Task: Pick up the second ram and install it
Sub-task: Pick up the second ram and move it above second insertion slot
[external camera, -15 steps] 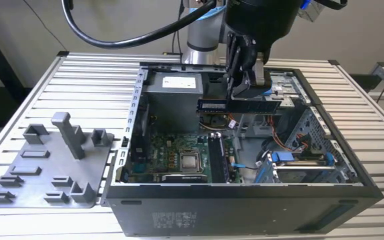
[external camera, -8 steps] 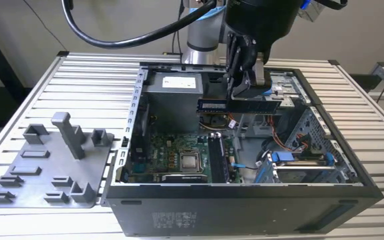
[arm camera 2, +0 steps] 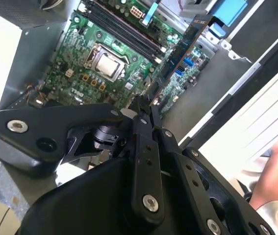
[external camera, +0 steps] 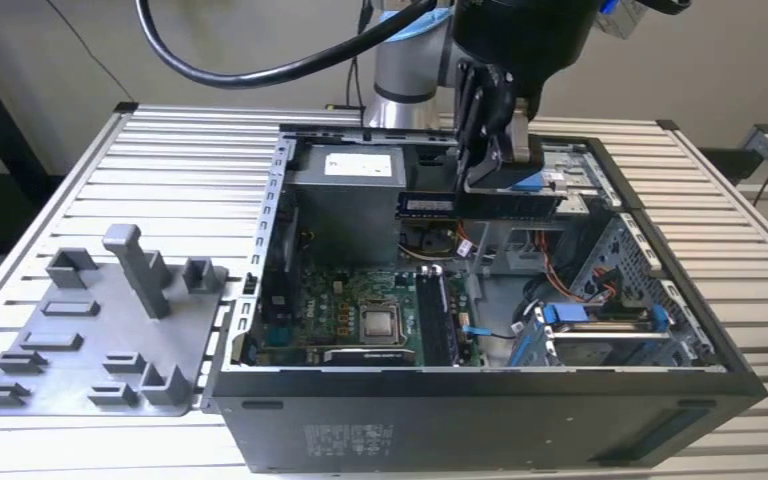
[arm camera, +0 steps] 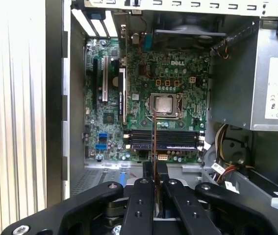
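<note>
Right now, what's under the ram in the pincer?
The motherboard, its CPU and memory slots, inside the open case. The ram covers a thin strip of them.

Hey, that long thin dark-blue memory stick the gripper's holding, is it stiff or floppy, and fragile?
Probably stiff: the long thin dark-blue memory stick juts straight from the gripper without sagging. Likely light, being so thin edge-on. Its bare circuit board suggests fragility.
</note>
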